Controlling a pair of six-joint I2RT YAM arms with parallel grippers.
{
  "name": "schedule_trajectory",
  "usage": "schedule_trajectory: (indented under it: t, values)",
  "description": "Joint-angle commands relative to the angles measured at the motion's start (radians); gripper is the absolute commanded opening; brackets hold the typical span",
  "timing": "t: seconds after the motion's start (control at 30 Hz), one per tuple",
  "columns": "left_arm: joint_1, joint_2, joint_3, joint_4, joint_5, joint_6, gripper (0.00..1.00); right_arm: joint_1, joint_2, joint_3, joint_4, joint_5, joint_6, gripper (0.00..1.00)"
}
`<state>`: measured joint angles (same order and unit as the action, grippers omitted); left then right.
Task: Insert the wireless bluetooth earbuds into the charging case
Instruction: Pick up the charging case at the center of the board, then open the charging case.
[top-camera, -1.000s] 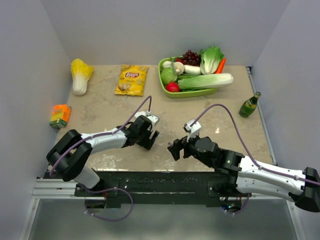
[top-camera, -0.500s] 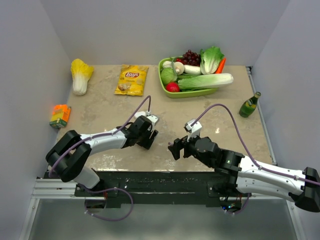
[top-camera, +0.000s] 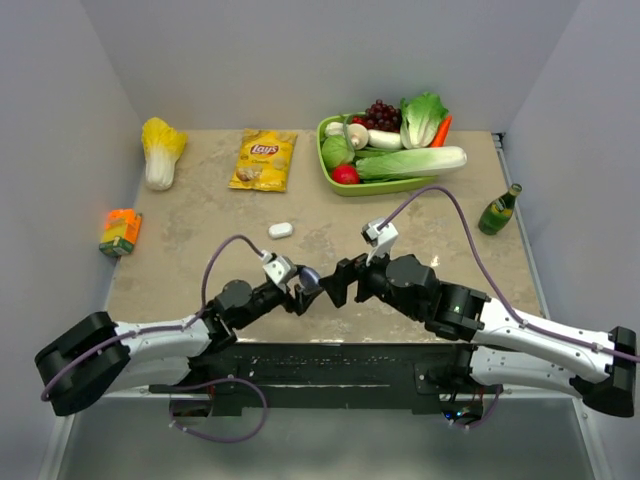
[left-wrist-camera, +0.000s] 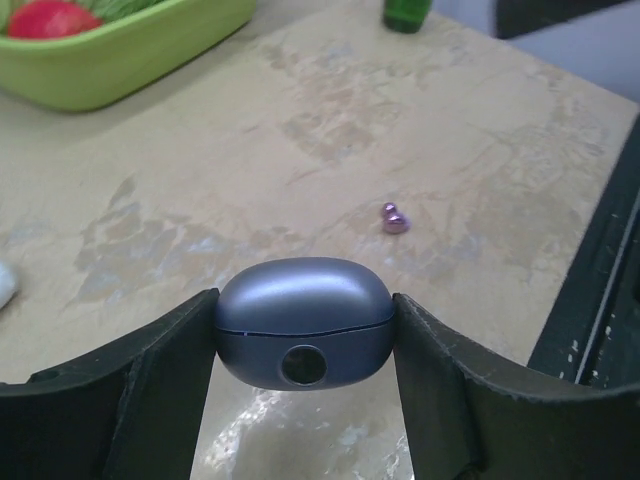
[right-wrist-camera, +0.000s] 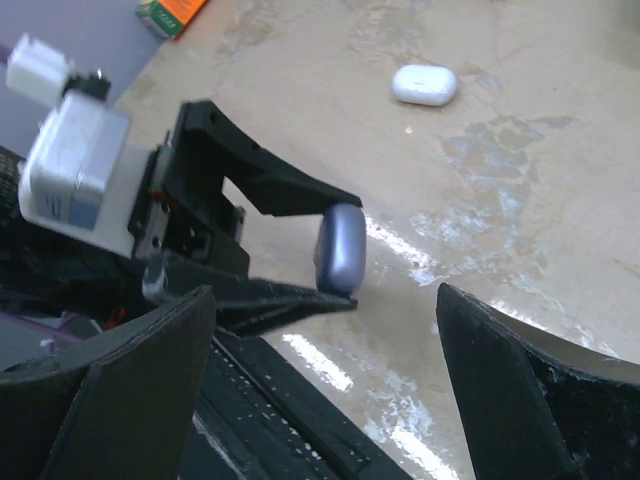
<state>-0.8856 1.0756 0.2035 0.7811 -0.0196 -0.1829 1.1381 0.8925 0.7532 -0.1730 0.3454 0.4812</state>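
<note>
**One closed case, one loose bud**

One lilac charging case (left-wrist-camera: 305, 335) sits in your left jaws, clamped end to end. Its long axis runs straight across from finger to finger, and it is held well above the desk (top-camera: 200, 220). The lid seam shows as a thin unbroken line, so I judge the case shut.

Your right jaws stand wide apart and hold nothing. From the right wrist, the case (right-wrist-camera: 340, 248) lies dead ahead and close, centred between the two fingers. That approach is what the next move turns on: the lid has to come up before anything goes in, and the free right arm is the one placed to do it.

Only one earbud (left-wrist-camera: 395, 217) is visible. It is a small glossy lilac pebble lying on the desk beyond the case, off towards the green bottle (left-wrist-camera: 405, 12), apart from both sets of jaws. The other buds are out of sight. A white charging case (top-camera: 281, 230), also shut, lies further out on the desk.
</note>
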Motion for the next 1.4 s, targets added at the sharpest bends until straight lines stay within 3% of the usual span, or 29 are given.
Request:
schedule_trajectory:
  t: [0.0,0.17,0.43,0.77,1.37]
  values:
    - [-0.073,0.078,-0.090,0.593,0.041,0.178,0.00,-0.001,0.023,0.087,-0.045,-0.057,0.036,0.95]
    - [-0.087,0.182,-0.142,0.872,0.067,0.304,0.00,-0.001,0.042,0.147,-0.130,0.010,0.004,0.93]
    - [-0.134,0.218,-0.142,0.978,0.043,0.439,0.00,-0.001,0.164,0.182,-0.154,-0.031,-0.042,0.92]
    - [-0.177,0.115,-0.151,0.923,0.024,0.467,0.00,-0.001,0.255,0.189,-0.100,-0.046,-0.072,0.88]
    - [-0.205,0.024,-0.148,0.819,-0.002,0.465,0.00,-0.005,0.237,0.143,-0.109,0.009,-0.059,0.85]
